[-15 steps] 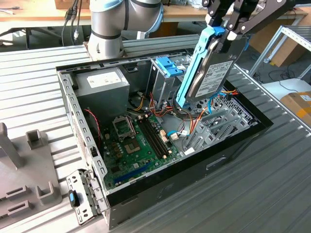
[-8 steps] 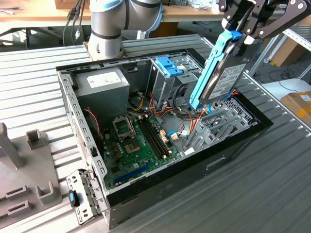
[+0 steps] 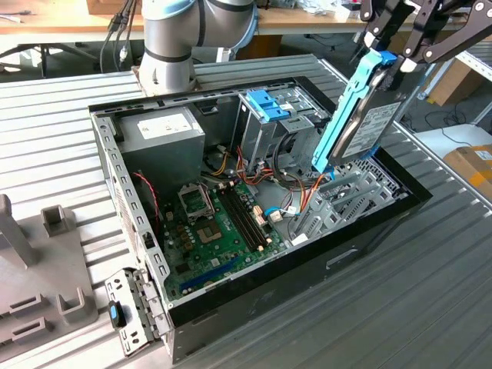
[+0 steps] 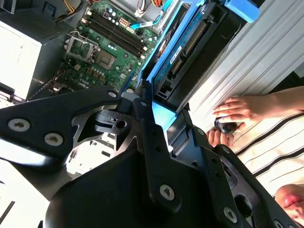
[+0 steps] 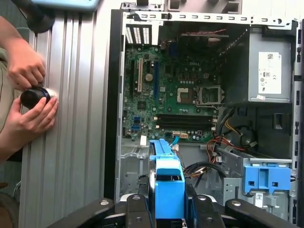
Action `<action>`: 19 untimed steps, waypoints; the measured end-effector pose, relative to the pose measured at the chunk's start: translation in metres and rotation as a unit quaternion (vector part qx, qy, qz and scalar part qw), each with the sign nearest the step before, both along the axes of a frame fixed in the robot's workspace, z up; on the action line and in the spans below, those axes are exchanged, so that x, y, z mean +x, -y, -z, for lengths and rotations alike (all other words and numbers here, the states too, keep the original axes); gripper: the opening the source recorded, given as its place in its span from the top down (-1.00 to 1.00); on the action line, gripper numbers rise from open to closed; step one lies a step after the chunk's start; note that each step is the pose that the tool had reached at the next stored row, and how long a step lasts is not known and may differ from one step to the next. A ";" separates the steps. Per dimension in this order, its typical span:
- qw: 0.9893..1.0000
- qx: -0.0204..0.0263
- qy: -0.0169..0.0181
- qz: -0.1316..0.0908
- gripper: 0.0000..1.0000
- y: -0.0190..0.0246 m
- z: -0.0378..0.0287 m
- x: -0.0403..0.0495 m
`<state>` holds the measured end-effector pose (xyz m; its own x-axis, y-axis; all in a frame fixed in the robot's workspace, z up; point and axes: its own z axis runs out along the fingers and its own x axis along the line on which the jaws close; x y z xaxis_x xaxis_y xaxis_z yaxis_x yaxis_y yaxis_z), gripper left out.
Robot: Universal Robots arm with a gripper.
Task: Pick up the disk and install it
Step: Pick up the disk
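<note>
While claw (image 3: 390, 55) grips disk (image 3: 367, 129), case (image 3: 361, 234) holds motherboard (image 3: 219, 234).

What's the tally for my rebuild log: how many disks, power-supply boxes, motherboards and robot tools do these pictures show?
disk: 1, held up in the tool over the open case
tool: 1
power-supply box: 1
motherboard: 1
Total: 4

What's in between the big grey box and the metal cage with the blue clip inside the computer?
A bundle of wires, yellow, orange and black, fills the gap between the grey box and the cage, seen in the first wrist view.
</note>
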<state>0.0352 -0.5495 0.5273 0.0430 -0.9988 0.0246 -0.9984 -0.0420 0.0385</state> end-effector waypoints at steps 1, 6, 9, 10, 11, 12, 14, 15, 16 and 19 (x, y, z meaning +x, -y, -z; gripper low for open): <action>1.000 0.000 0.000 0.000 0.27 0.0014 0.0002 0.0006; 1.000 0.000 0.000 0.001 0.27 0.0078 0.0017 0.0042; 1.000 0.000 0.000 0.002 0.27 0.0104 0.0058 0.0070; 1.000 0.000 0.000 0.002 0.27 0.0110 0.0072 0.0077; 1.000 0.000 0.000 0.002 0.27 0.0125 0.0103 0.0091; 1.000 0.000 0.000 0.002 0.27 0.0134 0.0125 0.0100; 1.000 0.000 0.000 0.002 0.27 0.0146 0.0156 0.0114; 1.000 0.000 0.000 0.003 0.27 0.0152 0.0172 0.0120; 1.000 0.000 0.000 0.003 0.27 0.0155 0.0189 0.0127; 1.000 0.000 0.000 0.003 0.27 0.0155 0.0239 0.0146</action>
